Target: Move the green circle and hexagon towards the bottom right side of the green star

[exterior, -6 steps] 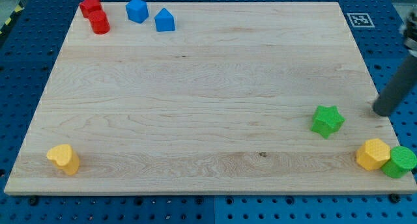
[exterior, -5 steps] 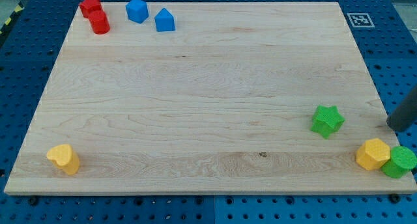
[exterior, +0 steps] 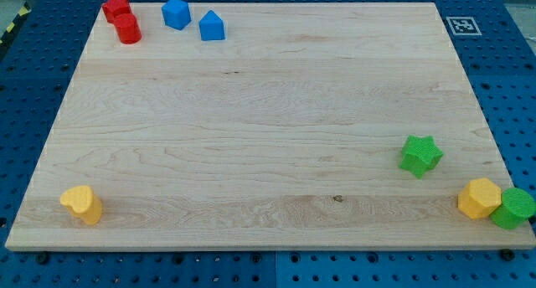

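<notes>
The green star (exterior: pixel 420 156) lies near the board's right edge, toward the view's bottom. The yellow hexagon (exterior: pixel 479 198) sits at the bottom right corner of the board, below and right of the star. The green circle (exterior: pixel 516 208) touches the hexagon's right side and hangs at the board's right edge. My rod and its tip do not show in this view.
Two red blocks (exterior: pixel 122 18) sit at the top left corner. A blue block (exterior: pixel 176 12) and a blue house-shaped block (exterior: pixel 212 26) lie just right of them. A yellow heart-like block (exterior: pixel 81 203) is at the bottom left. A marker tag (exterior: pixel 461 25) is at the top right.
The rod moved toward the view's right and bottom past the board's right edge and has left the view. No block has moved.
</notes>
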